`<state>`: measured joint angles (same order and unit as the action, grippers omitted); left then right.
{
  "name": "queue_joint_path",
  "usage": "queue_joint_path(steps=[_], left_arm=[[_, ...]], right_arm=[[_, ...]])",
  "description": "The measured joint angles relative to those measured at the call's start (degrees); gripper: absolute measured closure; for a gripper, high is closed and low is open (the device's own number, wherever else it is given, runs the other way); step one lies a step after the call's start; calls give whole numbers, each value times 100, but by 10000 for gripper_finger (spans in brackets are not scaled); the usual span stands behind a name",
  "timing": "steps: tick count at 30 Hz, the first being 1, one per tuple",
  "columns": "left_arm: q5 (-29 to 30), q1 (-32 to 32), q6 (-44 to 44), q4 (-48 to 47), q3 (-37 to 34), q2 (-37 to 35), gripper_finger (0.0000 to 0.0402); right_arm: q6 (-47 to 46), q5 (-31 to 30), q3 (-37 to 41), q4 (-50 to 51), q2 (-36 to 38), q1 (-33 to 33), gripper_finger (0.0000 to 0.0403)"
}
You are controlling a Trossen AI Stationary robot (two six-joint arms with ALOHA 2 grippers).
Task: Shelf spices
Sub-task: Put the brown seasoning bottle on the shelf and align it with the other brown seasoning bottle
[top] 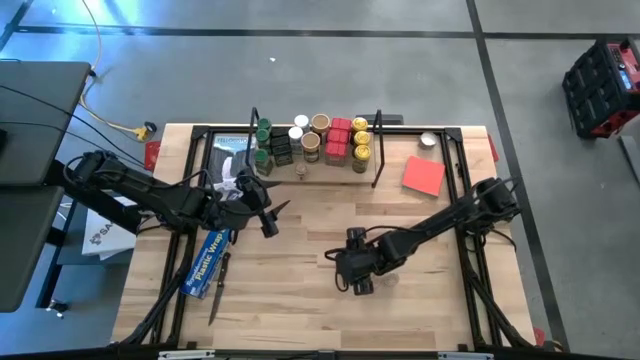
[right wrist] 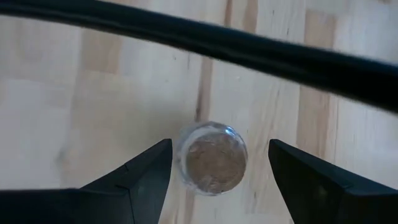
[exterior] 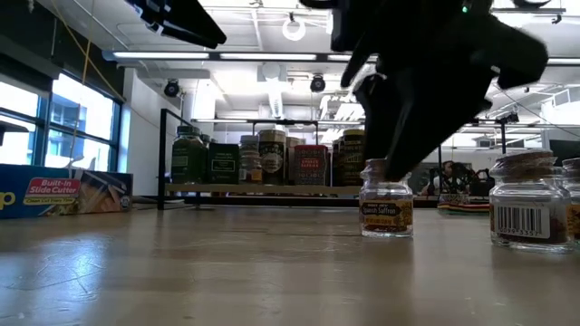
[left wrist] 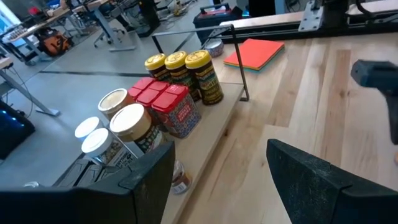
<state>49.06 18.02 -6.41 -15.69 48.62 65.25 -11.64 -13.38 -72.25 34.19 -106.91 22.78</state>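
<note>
Hovering right gripper (right wrist: pixel 217 165) spread over small jar (right wrist: pixel 211 157) — straddling it for a top-down grab | left gripper (left wrist: pixel 217 186) released, waiting near shelf (left wrist: pixel 217 134) | jar upright — not gripped

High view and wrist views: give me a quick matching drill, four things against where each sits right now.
Things:
1. right claw
2. left claw
3. red tins
4. blue plastic-wrap box

Places:
A. on the shelf, between the yellow-lidded jars and the tan-lidded jars
B. open, above the tiny clear jar on the table
C. lying on the table's left side, under the left arm
D. open, in front of the shelf's left end

Pairs: 1-B, 2-D, 3-A, 4-C
</note>
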Motion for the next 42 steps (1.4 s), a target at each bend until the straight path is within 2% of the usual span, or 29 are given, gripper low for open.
queue_joint_path(steps=[7,10,14,18,21,24,28,31,36,42], left_arm=[[0,0,-55,-13,0,-2,151],[0,2,-108,-78,0,-2,151],[4,29,-173,-141,1,-5,151],[436,226,-589,-598,43,-205,151],[859,380,-1102,-1142,52,-568,151],[917,469,-1750,-1729,52,-1042,151],[933,549,-2378,-2368,55,-1566,151],[932,602,-2640,-2621,55,-1743,151],[931,658,-2785,-2674,-11,-1740,151],[911,655,-2898,-2699,-125,-1609,151]], right_arm=[[-307,162,0,-32,-283,-4,152],[-387,172,0,-92,-279,-1,181],[-485,190,-2,-102,-208,-29,239],[-628,253,0,24,-10,-184,241],[-538,193,-3,9,286,-506,241],[-150,-11,-159,16,469,-973,241],[503,28,-850,-11,447,-1744,241],[853,86,-1481,28,220,-2327,241],[1065,827,-2366,392,-324,-3212,241],[1389,1068,-3143,1052,-1172,-3714,241]])
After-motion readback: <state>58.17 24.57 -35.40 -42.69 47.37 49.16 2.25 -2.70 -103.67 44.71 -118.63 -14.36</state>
